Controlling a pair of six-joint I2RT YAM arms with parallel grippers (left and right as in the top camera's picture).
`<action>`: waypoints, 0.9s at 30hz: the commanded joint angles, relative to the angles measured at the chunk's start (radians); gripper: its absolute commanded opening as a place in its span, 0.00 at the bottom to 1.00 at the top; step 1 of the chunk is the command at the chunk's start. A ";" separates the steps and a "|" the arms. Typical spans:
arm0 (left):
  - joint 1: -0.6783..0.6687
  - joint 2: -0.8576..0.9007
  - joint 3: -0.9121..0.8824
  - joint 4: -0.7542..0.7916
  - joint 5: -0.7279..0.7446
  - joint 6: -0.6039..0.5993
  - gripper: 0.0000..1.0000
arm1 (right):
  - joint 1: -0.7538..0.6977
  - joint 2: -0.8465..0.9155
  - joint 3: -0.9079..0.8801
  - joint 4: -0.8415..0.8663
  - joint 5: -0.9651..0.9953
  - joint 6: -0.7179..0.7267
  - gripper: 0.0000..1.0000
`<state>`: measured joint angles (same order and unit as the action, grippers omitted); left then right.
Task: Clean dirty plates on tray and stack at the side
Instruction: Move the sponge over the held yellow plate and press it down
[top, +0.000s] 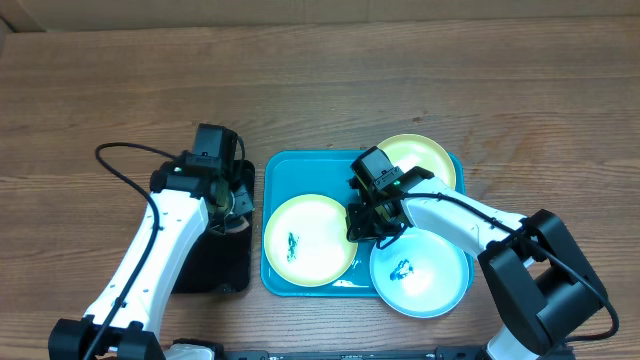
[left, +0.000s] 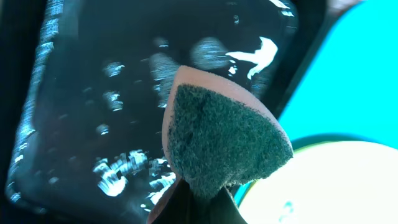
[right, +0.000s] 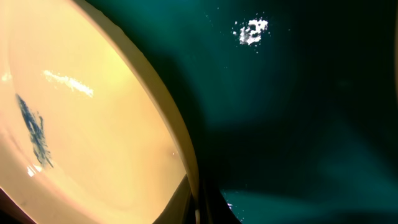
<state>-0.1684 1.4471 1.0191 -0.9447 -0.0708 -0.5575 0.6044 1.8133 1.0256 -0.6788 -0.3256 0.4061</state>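
Observation:
The cyan tray (top: 300, 168) holds three dirty plates: a yellow-green one (top: 308, 240) at the left, a second yellow-green one (top: 422, 160) at the back right, and a light blue one (top: 420, 275) at the front right, overhanging the rim. Each front plate has a dark scribble. My right gripper (top: 362, 225) is shut on the right rim of the left yellow-green plate (right: 87, 124); the rim sits between the jaws (right: 198, 202). My left gripper (top: 232, 200) is shut on a green-faced sponge (left: 217, 140) over the black tray (left: 93, 93).
The black tray (top: 215, 265) lies just left of the cyan tray (left: 348, 81) and has wet patches on it. Bare wooden table (top: 320, 80) lies behind and to both sides. The right arm reaches across the light blue plate.

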 joint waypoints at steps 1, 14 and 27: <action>-0.052 -0.018 0.026 0.024 0.175 0.113 0.04 | 0.000 0.011 -0.007 0.008 0.010 -0.013 0.04; -0.310 0.208 0.026 0.086 0.240 0.123 0.04 | 0.000 0.011 -0.007 0.019 0.010 -0.014 0.04; -0.311 0.400 0.026 0.101 0.233 0.020 0.04 | 0.000 0.011 -0.007 0.016 -0.018 -0.018 0.04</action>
<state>-0.4782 1.7916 1.0397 -0.8810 0.1287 -0.5030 0.6044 1.8133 1.0256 -0.6659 -0.3260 0.3981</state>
